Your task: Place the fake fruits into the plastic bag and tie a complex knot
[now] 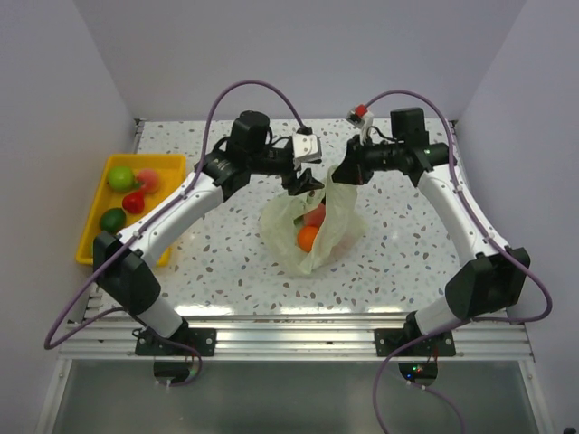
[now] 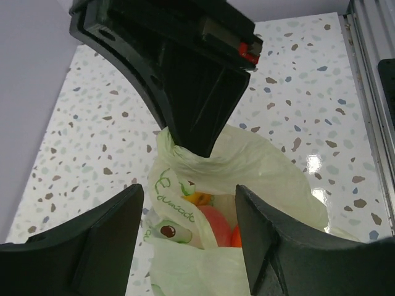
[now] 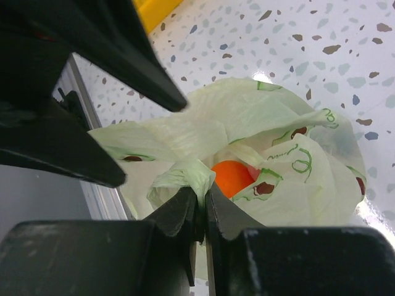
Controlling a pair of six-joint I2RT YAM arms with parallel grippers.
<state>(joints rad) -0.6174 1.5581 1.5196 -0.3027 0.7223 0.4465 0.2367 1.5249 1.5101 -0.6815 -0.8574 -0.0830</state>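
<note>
The bag [image 1: 298, 251] sits mid-table [image 1: 226, 271], with an orange fruit [image 3: 231, 176] and a pink fruit [image 2: 213, 223] inside. The right claw [image 3: 202, 200] is pinched tight on a fold of its rim. The left claw [image 2: 191, 231] is spread wide, straddling the mouth; can't tell if it touches. More fruits [image 1: 120, 177] are in the tray [image 1: 172, 167], far left.

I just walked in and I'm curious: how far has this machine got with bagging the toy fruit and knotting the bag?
An orange plastic fruit and a reddish one sit inside the pale green avocado-print plastic bag. In hand: the right pincer is shut on a fold of it; the left pincer is open near it. Left: four fruits lie in the shallow yellow tray, and no knot shows.
</note>
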